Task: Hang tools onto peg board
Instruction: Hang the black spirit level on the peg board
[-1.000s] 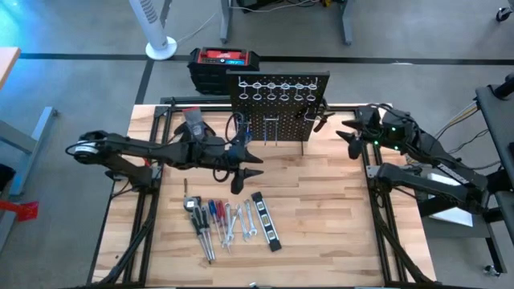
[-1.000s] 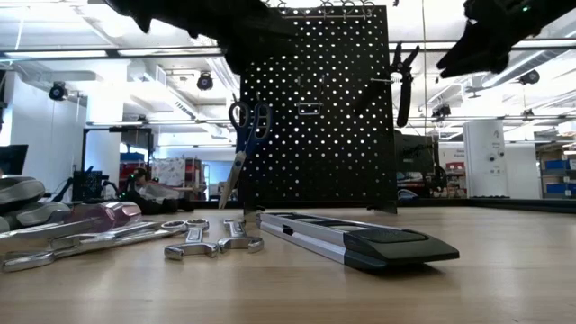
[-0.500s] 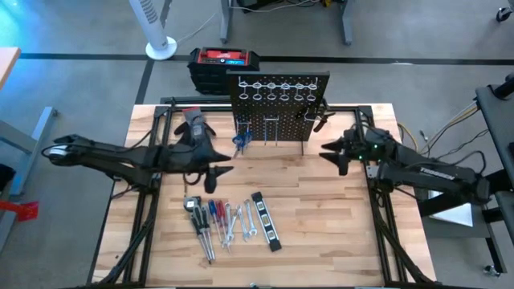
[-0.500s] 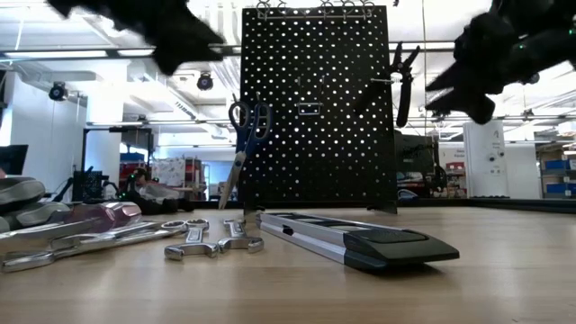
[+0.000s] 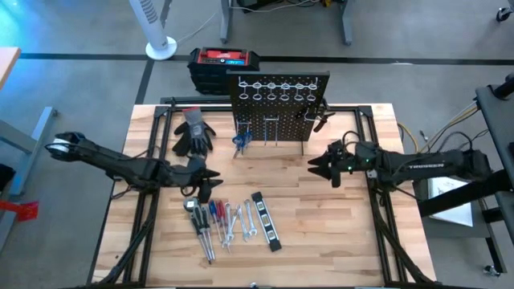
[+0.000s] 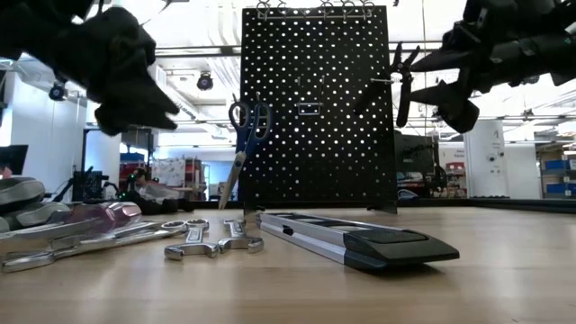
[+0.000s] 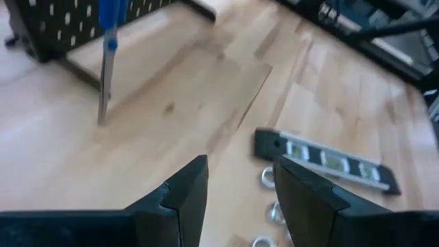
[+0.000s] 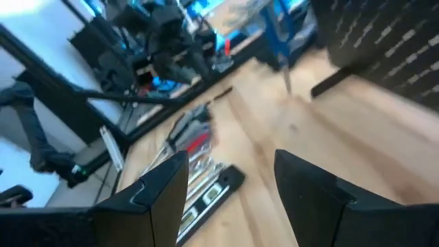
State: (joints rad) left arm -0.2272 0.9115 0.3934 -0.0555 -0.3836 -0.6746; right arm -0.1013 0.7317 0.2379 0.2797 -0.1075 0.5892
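Peg board (image 5: pixel 278 104) stands upright at the table's (image 5: pixel 337 233) far edge, about mid-width, w/ blue-handled scissors (image 5: pixel 239 140) hanging on its left part, blades down, and dark pliers (image 5: pixel 320 118) hanging at its right side. Rest of the tools lie flat near the front edge, left of centre: red and blue screwdrivers (image 5: pixel 215 215), silver wrenches (image 5: pixel 238 222) and the black level bar (image 5: pixel 266 220), side by side, level bar rightmost. Grey-black gloves (image 5: pixel 193 133) sit near the far-left corner, beside the board. Left gripper (image 5: pixel 207 183) hangs low over the table just behind the row of tools, jaws parted a moderate gap, nothing between them; its wrist view looks past the fingers (image 7: pixel 188 195) at the level bar and scissor tips. Right gripper (image 5: pixel 320 166) hovers toward the right edge, in front of the board's right end, pointing toward table centre, jaws apart and empty. Red-topped black box (image 5: pixel 223 64) is on the floor behind the table
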